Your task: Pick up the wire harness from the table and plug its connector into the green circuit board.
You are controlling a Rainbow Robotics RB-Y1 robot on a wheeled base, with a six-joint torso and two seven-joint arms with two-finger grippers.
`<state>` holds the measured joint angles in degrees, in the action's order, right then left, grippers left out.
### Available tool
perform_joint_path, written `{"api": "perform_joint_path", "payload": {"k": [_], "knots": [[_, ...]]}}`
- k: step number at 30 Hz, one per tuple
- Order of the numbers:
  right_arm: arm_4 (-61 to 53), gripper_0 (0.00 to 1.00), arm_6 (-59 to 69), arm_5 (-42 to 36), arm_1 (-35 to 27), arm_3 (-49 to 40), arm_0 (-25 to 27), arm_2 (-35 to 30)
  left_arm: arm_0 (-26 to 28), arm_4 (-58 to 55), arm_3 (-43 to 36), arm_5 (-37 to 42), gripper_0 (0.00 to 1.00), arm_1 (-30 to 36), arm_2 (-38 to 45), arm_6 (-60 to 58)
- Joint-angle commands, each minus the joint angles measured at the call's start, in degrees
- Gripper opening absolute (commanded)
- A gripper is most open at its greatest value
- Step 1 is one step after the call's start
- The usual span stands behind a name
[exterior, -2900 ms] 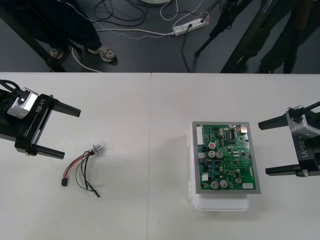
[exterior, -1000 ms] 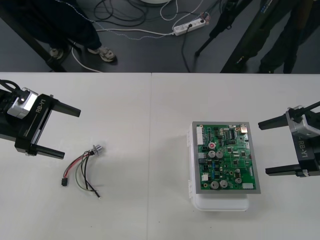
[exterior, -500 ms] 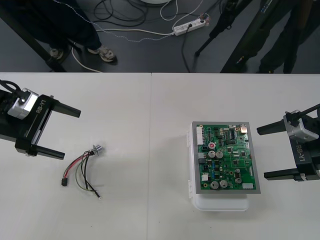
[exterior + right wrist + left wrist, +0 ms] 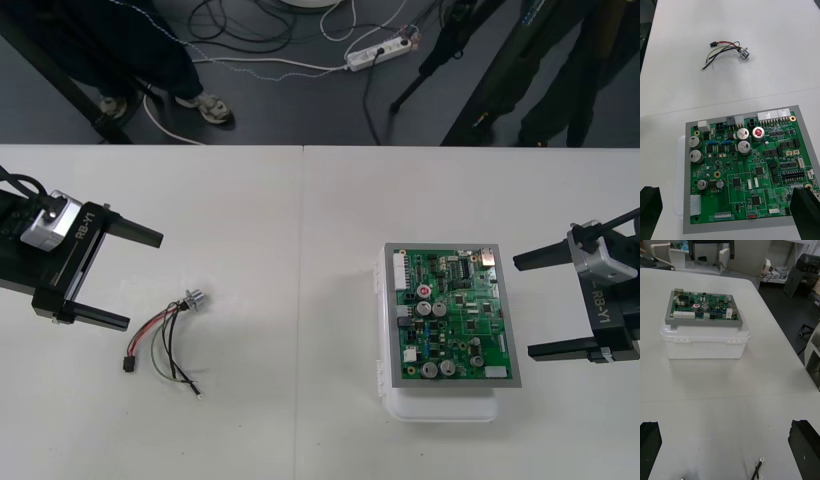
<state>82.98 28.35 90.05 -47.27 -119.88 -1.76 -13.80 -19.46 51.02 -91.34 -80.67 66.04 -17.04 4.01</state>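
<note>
Nearer than before, our left tool (image 4: 143,280) gaped wide beside the harness (image 4: 165,335) on the tabletop (image 4: 300,220); right tool (image 4: 523,306) likewise wide; we judged the harness light, floppy, best gripped at its plug (image 4: 128,366).

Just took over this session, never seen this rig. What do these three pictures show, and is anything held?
This is a two-armed robot with black two-finger grippers. The front view looks down on the table: the left gripper enters from the left, the right gripper from the right, both open, holding nothing. The other two pictures come from a camera on each wrist; the black shapes in their bottom corners are that arm's own fingers. The wire harness lies loose on the table near the left gripper, its black plug unconnected. The green circuit board sits on its white base by the right gripper.
</note>
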Motion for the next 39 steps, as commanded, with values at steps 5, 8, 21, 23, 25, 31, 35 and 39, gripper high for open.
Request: {"api": "perform_joint_path", "payload": {"k": [5,8,21,23,25,31,35,39], "knots": [[-6.16,1.00,1.01,-0.05,0.77,-0.44,0.35,-0.35,-1.55,2.85,-0.24,-3.44,1.00,0.05,2.01,-0.32],[-6.95,1.00,1.27,-0.05,1.47,-0.62,-0.26,-0.35,-2.07,3.91,-0.24,-3.71,1.00,0.40,2.27,2.23],[-8.62,1.00,2.33,-0.05,9.12,-0.62,-0.61,-3.08,-5.50,11.47,-0.24,-4.41,1.00,2.25,2.18,14.18],[-8.45,1.00,2.50,-0.05,10.44,-0.62,-1.05,-3.08,-6.20,13.05,-0.24,-4.41,1.00,2.51,2.27,16.56],[-8.27,1.00,2.59,-0.05,11.41,-0.62,-1.32,-3.17,-6.64,14.19,-0.24,-4.41,1.00,2.69,2.18,18.23],[-8.18,1.00,2.68,-0.05,13.87,-0.53,-2.20,-3.61,-8.14,17.35,-0.24,-4.41,1.00,3.04,2.18,24.38],[-8.54,1.00,1.98,-0.05,15.27,0.17,-3.07,-3.61,-9.37,20.26,-0.24,-4.41,1.00,3.13,2.18,29.56],[-11.26,1.00,1.01,-0.05,16.15,3.78,-3.43,-2.90,-10.34,22.54,-0.77,-4.41,1.00,3.04,2.09,34.31]]}}
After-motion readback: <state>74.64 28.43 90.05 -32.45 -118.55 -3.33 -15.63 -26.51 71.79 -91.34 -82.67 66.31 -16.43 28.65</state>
